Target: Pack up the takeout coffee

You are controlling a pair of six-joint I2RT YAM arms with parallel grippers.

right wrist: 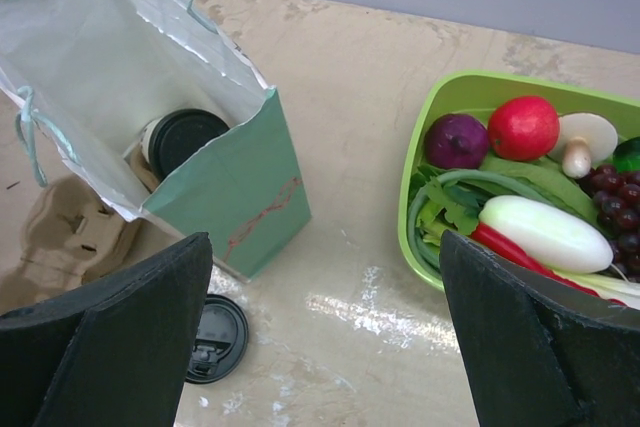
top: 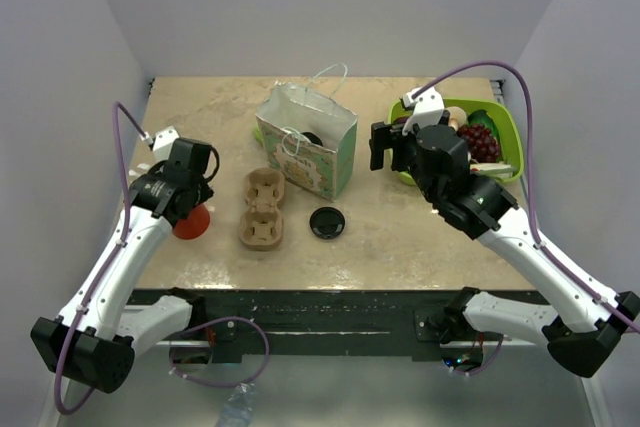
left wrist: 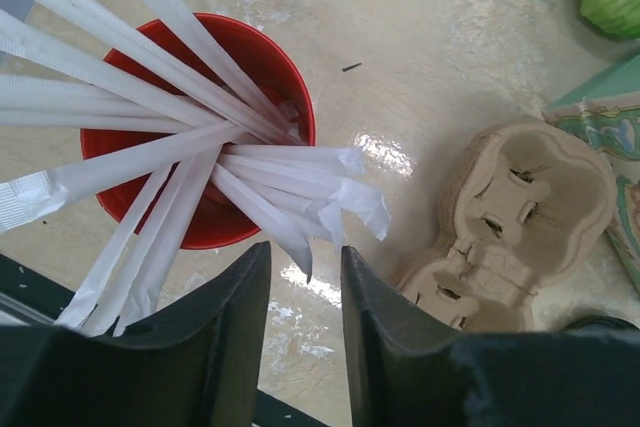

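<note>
The left gripper [left wrist: 303, 255] is being held with jaws narrowly apart and nothing clamped, above the red cup [left wrist: 255, 52] of white wrapped sticks [left wrist: 180, 147] at 9 o'clock on the counter [top: 400, 232]. One wrapper tip is hanging just at the gap. The right gripper [right wrist: 322, 242] is being held wide apart and empty, with the paper bag [right wrist: 225, 187] at its 10 o'clock and the green tray [right wrist: 420, 147] at its 2 o'clock. The takeout coffee [right wrist: 185, 137], lidded, is being held inside the paper bag, at 12 o'clock on the counter.

Judgement: the coffee is being counted as packed, and a wrapped stick is being sought. The next move is calling for closure on one wrapper alone.
</note>
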